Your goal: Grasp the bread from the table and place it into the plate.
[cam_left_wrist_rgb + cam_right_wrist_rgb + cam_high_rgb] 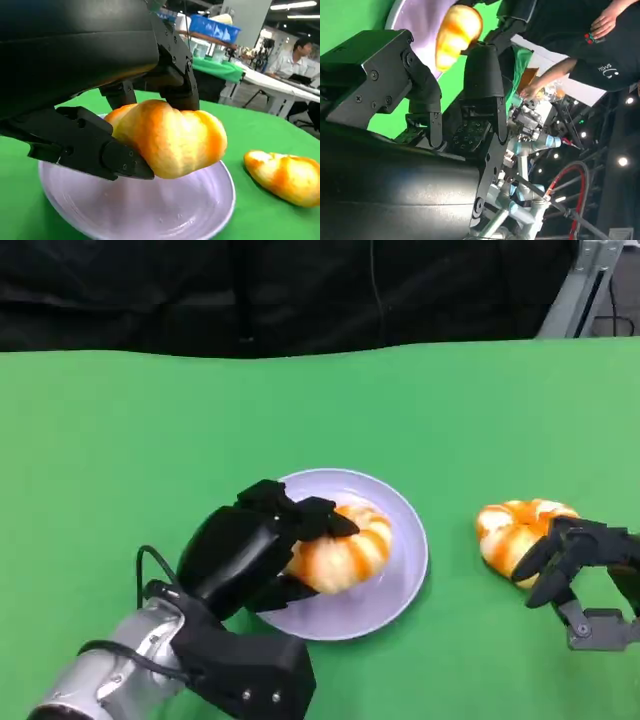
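Bread (345, 545) sits over the plate (400, 585), gripped by the left hand (262, 540), fingers wrapped above and below it. Second bread (515, 530) lies on the green bench (150, 440) right of the plate; right hand (570, 555) at its edge, fingers mostly closed, possibly touching — hard to tell.

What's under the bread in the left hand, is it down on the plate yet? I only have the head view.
Observer: Not yet. In the left wrist view the bread, gripped by the left hand, hangs just above the plate.
Operator: Does the right hand hold the other bread?
Observer: No. The right wrist view shows its fingers only a little apart with nothing between them.
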